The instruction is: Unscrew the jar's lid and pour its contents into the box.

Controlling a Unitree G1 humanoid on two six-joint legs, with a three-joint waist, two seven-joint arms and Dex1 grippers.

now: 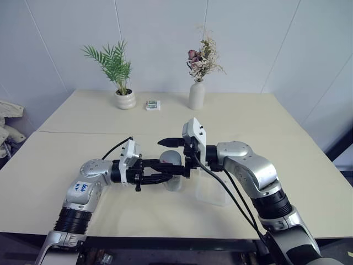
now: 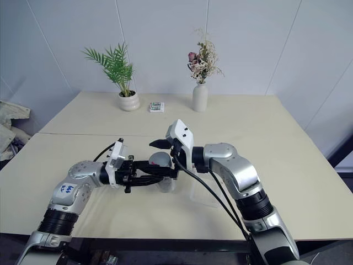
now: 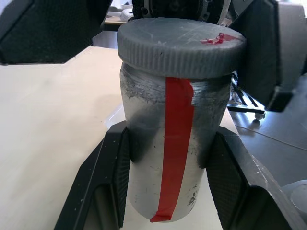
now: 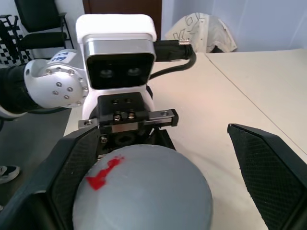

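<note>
My left gripper (image 1: 167,175) is shut on the jar (image 3: 172,158), a silver cylinder with a red tape strip, and holds it upright above the table near the front middle. The grey ribbed lid (image 3: 180,45) sits on the jar's top and carries a red mark. From the opposite side my right gripper (image 4: 165,158) is open, one black finger (image 4: 261,163) on each side of the lid, and I cannot tell if they touch it. The clear box (image 1: 215,193) lies on the table just to the right of the jar, under my right wrist. The contents are hidden inside the jar.
At the far side of the table (image 1: 77,149) stand a potted palm (image 1: 124,98), a small printed packet (image 1: 153,105) and a white vase of dried flowers (image 1: 196,95). A seam runs across the table. Pale fabric (image 1: 8,124) lies beyond the left edge.
</note>
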